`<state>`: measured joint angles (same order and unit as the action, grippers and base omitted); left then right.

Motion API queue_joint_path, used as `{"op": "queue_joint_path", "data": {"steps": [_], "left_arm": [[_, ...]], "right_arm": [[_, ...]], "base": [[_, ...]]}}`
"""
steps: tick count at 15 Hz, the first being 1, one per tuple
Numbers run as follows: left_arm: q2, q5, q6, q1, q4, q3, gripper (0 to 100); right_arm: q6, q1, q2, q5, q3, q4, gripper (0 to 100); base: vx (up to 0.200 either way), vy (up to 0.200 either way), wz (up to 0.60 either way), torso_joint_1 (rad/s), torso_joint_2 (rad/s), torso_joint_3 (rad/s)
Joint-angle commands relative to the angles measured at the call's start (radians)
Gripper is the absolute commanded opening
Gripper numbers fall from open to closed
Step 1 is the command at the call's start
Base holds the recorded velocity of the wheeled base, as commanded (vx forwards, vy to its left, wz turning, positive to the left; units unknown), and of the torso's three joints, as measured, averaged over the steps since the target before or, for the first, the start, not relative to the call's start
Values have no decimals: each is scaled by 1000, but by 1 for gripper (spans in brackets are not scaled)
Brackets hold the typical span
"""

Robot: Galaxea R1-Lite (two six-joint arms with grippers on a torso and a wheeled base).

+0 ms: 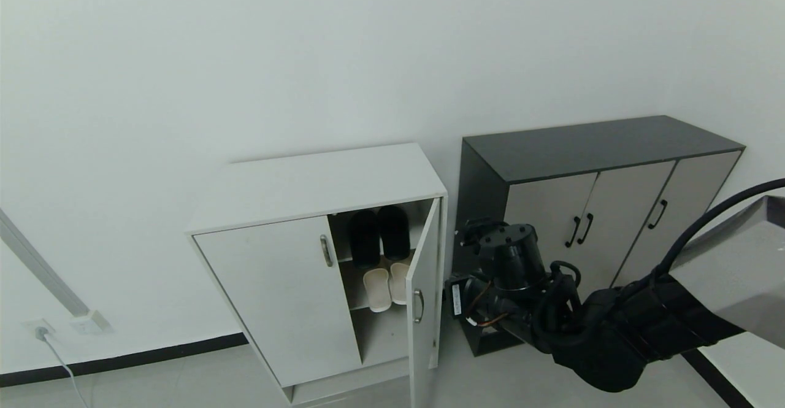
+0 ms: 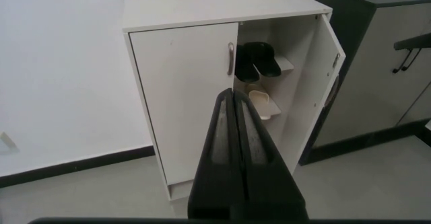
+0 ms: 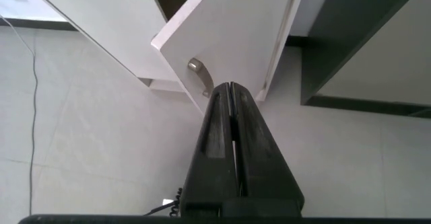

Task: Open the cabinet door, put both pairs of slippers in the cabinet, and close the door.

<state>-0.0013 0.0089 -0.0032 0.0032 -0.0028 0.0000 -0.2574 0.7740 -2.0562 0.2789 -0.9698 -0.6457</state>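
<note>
The white cabinet (image 1: 319, 184) stands against the wall with its right door (image 1: 424, 273) swung partly open and its left door (image 1: 282, 297) shut. A black pair of slippers (image 1: 379, 233) sits on the upper shelf, with a white pair (image 1: 386, 285) on the shelf below. My right arm (image 1: 509, 261) is just right of the open door, on its outer side. In its wrist view my right gripper (image 3: 231, 87) is shut and empty, its tips close by the door's handle (image 3: 200, 76). My left gripper (image 2: 233, 93) is shut and empty, facing the cabinet from a distance, with the black slippers (image 2: 259, 59) and white slippers (image 2: 264, 103) beyond it.
A dark grey cabinet (image 1: 589, 150) with shut doors stands right beside the white one, leaving a narrow gap behind the open door. A wall socket with a cable (image 1: 40, 329) is low at the left. Bare floor (image 1: 202, 377) lies in front.
</note>
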Motion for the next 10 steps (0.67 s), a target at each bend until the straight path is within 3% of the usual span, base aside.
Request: {"op": "queue_joint_path", "data": {"steps": [1,5,10], "left_arm": [[1,0,-1,0,0,0,0],[1,0,-1,0,1,0,0],[1,0,-1,0,0,0,0]], "right_arm": [[0,1,11,-1,6,0,0],[1,1,21,-6,23,-11,0],[43,-7,19,-4,63,-91,0]], "base": [[0,0,600,2,2,2],[0,0,600,2,5,4],[0,0,0,0,0,0]]}}
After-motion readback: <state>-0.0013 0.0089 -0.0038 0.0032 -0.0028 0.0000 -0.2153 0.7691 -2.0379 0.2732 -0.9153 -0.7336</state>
